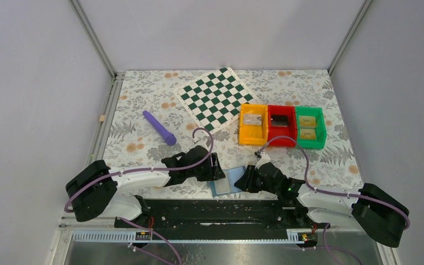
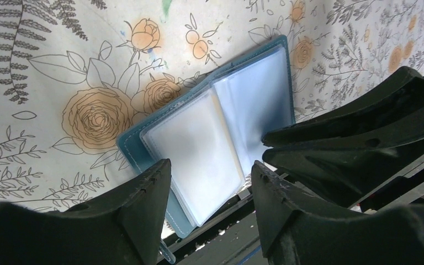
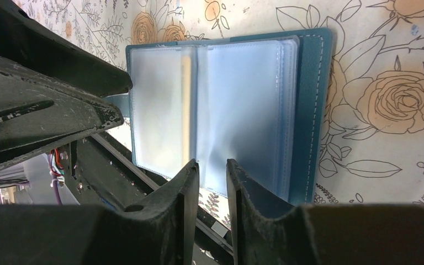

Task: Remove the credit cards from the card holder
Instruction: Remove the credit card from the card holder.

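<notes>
The card holder (image 1: 227, 181) lies open at the table's near edge, blue with pale clear sleeves (image 2: 210, 132) (image 3: 237, 105). A thin yellow-gold strip, the edge of a credit card (image 3: 186, 99), shows in a sleeve near the fold. Two yellow-gold credit cards (image 1: 307, 126) lie in the green bin. My left gripper (image 1: 219, 168) (image 2: 211, 171) is at the holder's left side, open, with nothing between its fingers. My right gripper (image 1: 247, 179) (image 3: 212, 165) sits at the holder's right side, its fingers a narrow gap apart and empty.
Orange (image 1: 240, 128), red (image 1: 270, 137) and green (image 1: 321, 128) bins stand in a row at the back right, a card in each of the first two. A green-white chequered board (image 1: 216, 98) and a purple stick (image 1: 159, 127) lie further back. A black rail (image 1: 215, 207) runs under the holder's near edge.
</notes>
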